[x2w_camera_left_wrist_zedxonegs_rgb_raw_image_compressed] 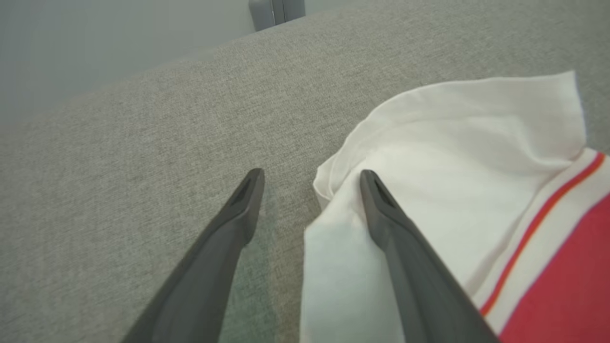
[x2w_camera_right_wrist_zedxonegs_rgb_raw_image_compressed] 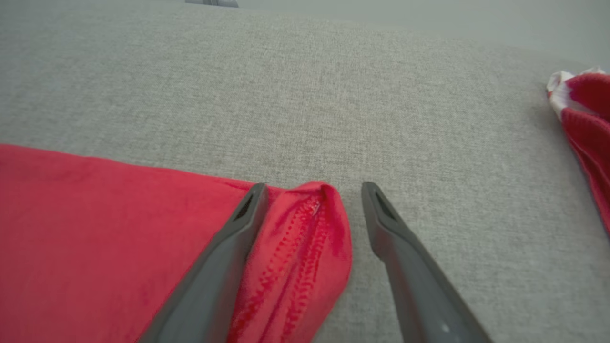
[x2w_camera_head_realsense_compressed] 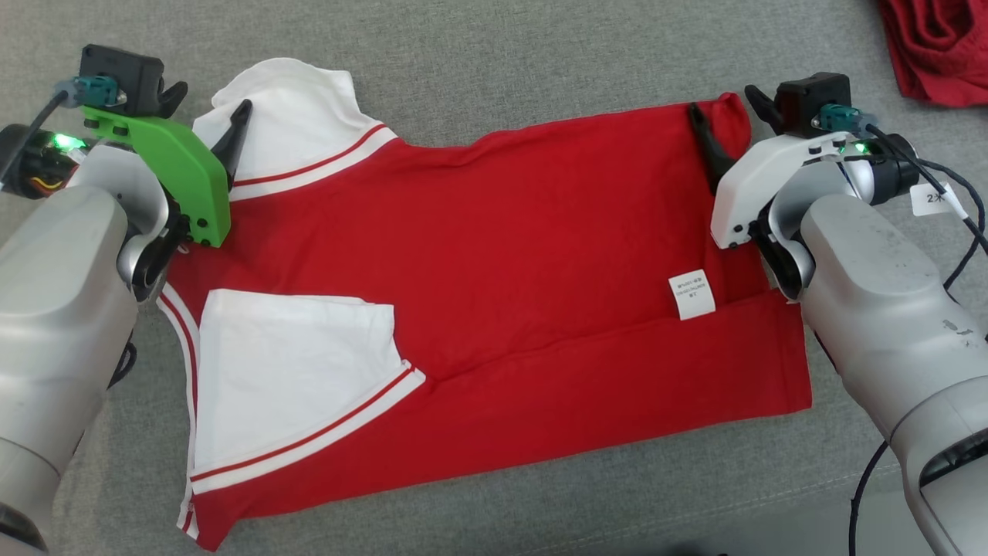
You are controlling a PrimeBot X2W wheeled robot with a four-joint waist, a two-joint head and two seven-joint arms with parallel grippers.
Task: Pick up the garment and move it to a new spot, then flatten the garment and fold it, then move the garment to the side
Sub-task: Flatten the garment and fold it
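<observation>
While the red T-shirt [x2w_camera_head_realsense_compressed: 525,232] lies spread flat on the grey bench [x2w_camera_head_realsense_compressed: 494,46], its collar end to the left, folding looks only begun. The near long edge seems turned over the body, with the near white sleeve [x2w_camera_head_realsense_compressed: 293,371] and a label [x2w_camera_head_realsense_compressed: 691,295] on top, and the far edge is unfolded. The left tool [x2w_camera_head_realsense_compressed: 210,99] and right tool [x2w_camera_head_realsense_compressed: 723,102] sit released at the far corners.

From the left wrist, spread fingers [x2w_camera_left_wrist_zedxonegs_rgb_raw_image_compressed: 395,238] straddle the far white sleeve [x2w_camera_left_wrist_zedxonegs_rgb_raw_image_compressed: 452,157]. One is over cloth, the other over bare bench.

From the right wrist, fingers [x2w_camera_right_wrist_zedxonegs_rgb_raw_image_compressed: 214,267] bracket the far hem corner [x2w_camera_right_wrist_zedxonegs_rgb_raw_image_compressed: 310,228], pinching nothing. Another red garment [x2w_camera_right_wrist_zedxonegs_rgb_raw_image_compressed: 586,109] lies far right.

Left to do, I judge: the far fold, any further folds, and moving the shirt aside.
</observation>
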